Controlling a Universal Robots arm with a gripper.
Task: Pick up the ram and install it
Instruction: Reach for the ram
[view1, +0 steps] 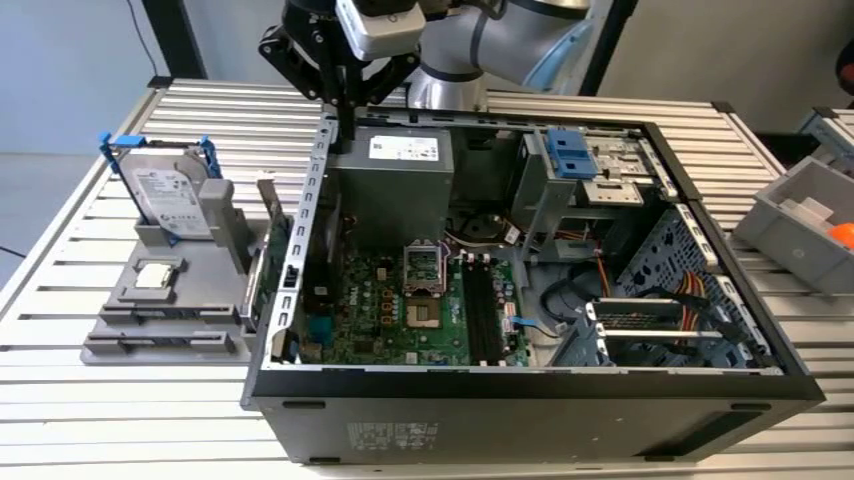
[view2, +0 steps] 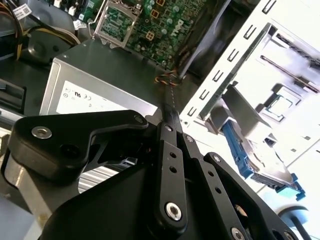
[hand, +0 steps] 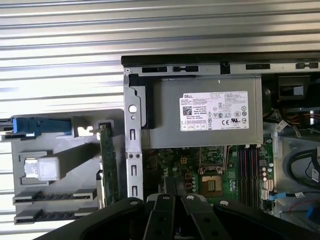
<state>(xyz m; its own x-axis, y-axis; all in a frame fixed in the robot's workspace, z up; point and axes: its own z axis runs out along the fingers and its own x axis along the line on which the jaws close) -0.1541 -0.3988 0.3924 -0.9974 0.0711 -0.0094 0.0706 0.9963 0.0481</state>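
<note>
My gripper (view1: 344, 140) hangs from the arm above the back corner of the open computer case (view1: 534, 388), on the exterior view's left. Its black fingers are shut, pressed together into one thin tip, in both wrist views (view2: 170, 109) (hand: 170, 181). I see nothing between them. Below the tip lies the grey power supply (hand: 210, 117) at the case wall. The dark memory slots (view1: 481, 310) (hand: 248, 170) run along the green motherboard (view1: 380, 305), well apart from the gripper. The ram is out of view.
A grey holder (view1: 160, 325) stands on the slatted table on the exterior view's left, beside the case. It carries a silver hard drive with blue rails (view1: 174, 200) and an upright green card (view1: 278, 265). A grey bin (view1: 801, 215) sits at the exterior view's right.
</note>
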